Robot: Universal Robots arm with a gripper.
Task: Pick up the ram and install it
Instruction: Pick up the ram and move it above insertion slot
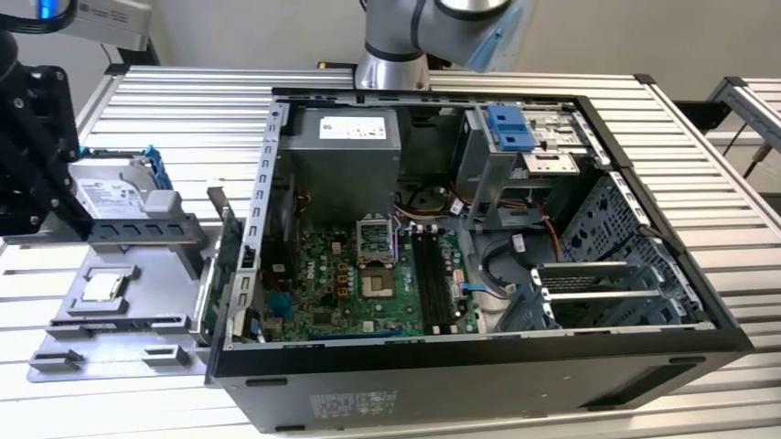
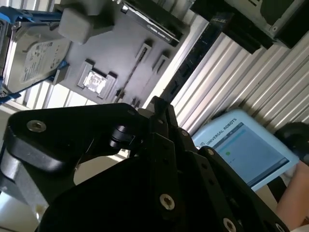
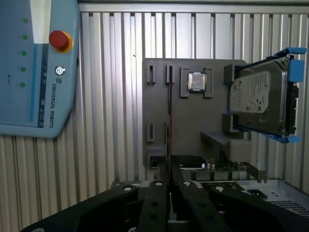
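A ribbed silver worktop (image 1: 183, 101) lies under bright, even light. A plain pale wall (image 1: 244, 32) stands beyond its far edge; another slatted frame (image 1: 754, 96) sits at the exterior view's right.

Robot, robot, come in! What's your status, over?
Hand shut on the ram. Ram up off the grey tray, not in the computer yet. Hard drive stands nearby on the tray.
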